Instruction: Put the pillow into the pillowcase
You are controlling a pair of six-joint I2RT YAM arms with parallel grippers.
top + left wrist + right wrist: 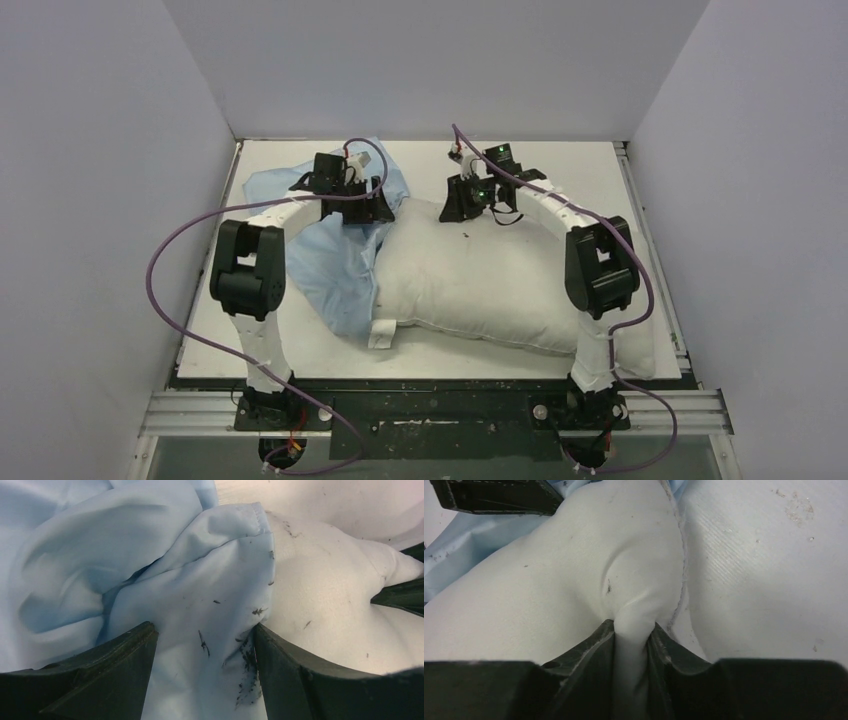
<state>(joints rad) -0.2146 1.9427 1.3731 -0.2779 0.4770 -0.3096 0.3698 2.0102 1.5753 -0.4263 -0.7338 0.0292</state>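
From above, the pillow (490, 280) is seen lying on the table (560, 165) with its long axis running left to right, its right end somewhat nearer the arm bases. The pillowcase (330, 260) is crumpled against the pillow's left end, so it is judged that the pillow must enter leftward along that axis, or the case be drawn rightward over it. The left gripper (365, 207) is set at the pillow's far left corner, where the blue cloth meets it, and is the nearer to the case's mouth. The right gripper (462, 205) is set on the pillow's far edge, just right of that corner. In the left wrist view, the case's stitched hem is seen lapped over the pillow's end, of which only a little is covered. Thin, smooth, softly folded blue cloth, flecked with dark lint, fills the gap between the jaws, which stand moderately apart; whether it is clamped cannot be told. In the right wrist view, a ridge of the pillow's plump, matte, off-white fabric is pinched between nearly closed jaws just inside the stitched seam of the pillow's far edge, with bare table beyond the seam.
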